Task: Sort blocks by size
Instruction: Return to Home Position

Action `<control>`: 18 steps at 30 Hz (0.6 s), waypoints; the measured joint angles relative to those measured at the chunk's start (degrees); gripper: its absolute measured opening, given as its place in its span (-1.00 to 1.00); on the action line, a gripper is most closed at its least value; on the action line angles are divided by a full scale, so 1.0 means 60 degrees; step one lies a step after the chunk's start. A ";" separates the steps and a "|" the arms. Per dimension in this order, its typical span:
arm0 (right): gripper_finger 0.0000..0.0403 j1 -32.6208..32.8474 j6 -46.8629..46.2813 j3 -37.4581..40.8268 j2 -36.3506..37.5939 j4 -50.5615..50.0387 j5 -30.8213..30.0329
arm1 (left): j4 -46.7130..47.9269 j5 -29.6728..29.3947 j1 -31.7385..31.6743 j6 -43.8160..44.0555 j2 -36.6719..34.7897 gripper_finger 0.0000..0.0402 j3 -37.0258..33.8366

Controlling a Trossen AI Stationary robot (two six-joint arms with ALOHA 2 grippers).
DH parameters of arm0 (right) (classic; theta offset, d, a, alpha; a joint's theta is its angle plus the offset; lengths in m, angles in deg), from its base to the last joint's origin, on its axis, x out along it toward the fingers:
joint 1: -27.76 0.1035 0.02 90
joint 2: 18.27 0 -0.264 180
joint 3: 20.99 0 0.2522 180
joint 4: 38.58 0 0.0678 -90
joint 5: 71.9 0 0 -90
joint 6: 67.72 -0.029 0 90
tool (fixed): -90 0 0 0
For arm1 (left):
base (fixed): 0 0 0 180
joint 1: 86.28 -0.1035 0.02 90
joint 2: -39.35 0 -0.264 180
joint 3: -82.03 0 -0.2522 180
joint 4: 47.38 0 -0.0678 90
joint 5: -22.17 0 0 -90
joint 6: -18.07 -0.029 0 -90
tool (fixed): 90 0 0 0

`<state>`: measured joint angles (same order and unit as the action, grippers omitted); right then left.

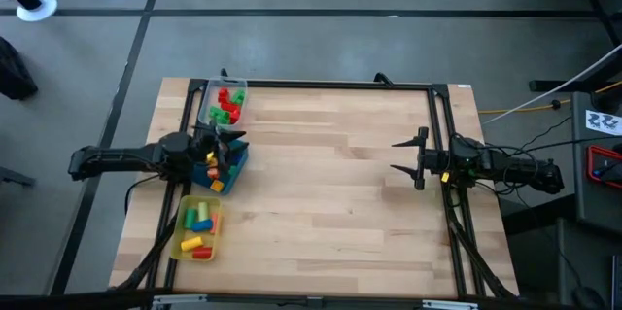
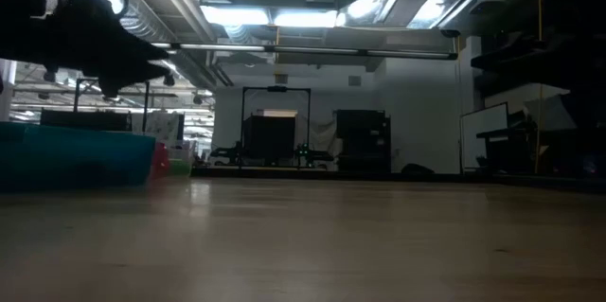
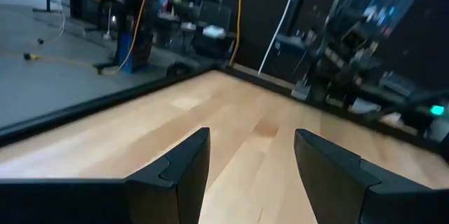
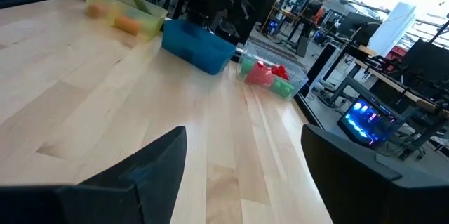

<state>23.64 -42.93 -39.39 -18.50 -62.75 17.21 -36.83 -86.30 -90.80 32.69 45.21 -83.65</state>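
All small red, green, yellow and orange toy blocks [image 1: 228, 104] lie in the clear plastic tray [image 1: 207, 96], blue plastic tray [image 4: 200, 50] and yellow plastic tray [image 1: 179, 215] at the left side of the table [image 1: 330, 203]. The left pincer [image 3: 250, 136], released, hangs over the blue one; the right pincer [image 4: 243, 129], released, waits at the right side.

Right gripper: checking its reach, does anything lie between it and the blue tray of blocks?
Nothing visible does: bare table runs from the right gripper to the blue tray, over which the left gripper hangs.
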 joint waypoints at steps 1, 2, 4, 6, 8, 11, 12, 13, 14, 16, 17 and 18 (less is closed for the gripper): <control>0.39 0.0000 -0.0003 0.0000 0.0000 0.0000 0.0000 | 0.0000 0.0001 0.0001 0.0000 -0.0198 -0.05 0.0000; 0.39 0.0000 -0.0004 0.0000 0.0000 0.0000 0.0000 | 0.0000 -0.0002 0.0001 0.0000 -0.0391 -0.05 0.0000; 0.39 0.0000 0.0000 0.0000 0.0000 0.0000 0.0000 | 0.0001 0.0001 0.0001 0.0000 -0.0767 -0.05 0.0000; 0.39 0.0000 0.0000 0.0000 0.0000 0.0000 0.0000 | -0.0075 -0.0010 0.0000 -0.0003 -0.0968 -0.05 0.0000; 0.39 0.0000 0.0003 0.0000 0.0000 0.0000 0.0004 | -0.0096 -0.0017 -0.0001 0.0000 -0.0925 -0.05 0.0000; 0.39 0.0000 0.0002 0.0000 0.0000 0.0000 0.0004 | -0.0007 -0.0014 0.0001 0.0000 -0.0934 -0.05 0.0000; 0.39 0.0000 0.0004 0.0000 0.0000 0.0000 0.0004 | 0.0000 -0.0006 0.0001 -0.0003 -0.0935 -0.05 0.0000; 0.39 0.0000 0.0000 0.0000 0.0000 0.0000 0.0004 | -0.0004 -0.0002 -0.0002 0.0000 -0.0938 -0.05 0.0000; 0.39 0.0000 0.0004 0.0000 0.0000 0.0000 -0.0003 | 0.0000 -0.0002 0.0001 -0.0004 -0.0930 -0.05 0.0000; 0.39 0.0000 0.0001 0.0000 0.0000 0.0000 0.0004 | 0.0000 -0.0002 0.0001 0.0000 -0.0912 -0.05 0.0000; 0.39 0.0000 0.0001 0.0000 0.0000 0.0000 0.0002 | 0.0000 -0.0002 -0.0002 0.0000 -0.0912 -0.05 0.0000; 0.39 -0.0002 0.0004 0.0000 0.0000 0.0000 0.0003 | 0.0000 -0.0002 0.0001 0.0000 -0.0912 -0.05 0.0000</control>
<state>23.63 -42.91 -39.39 -18.50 -62.75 17.23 -36.83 -86.31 -90.80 32.69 39.74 -83.65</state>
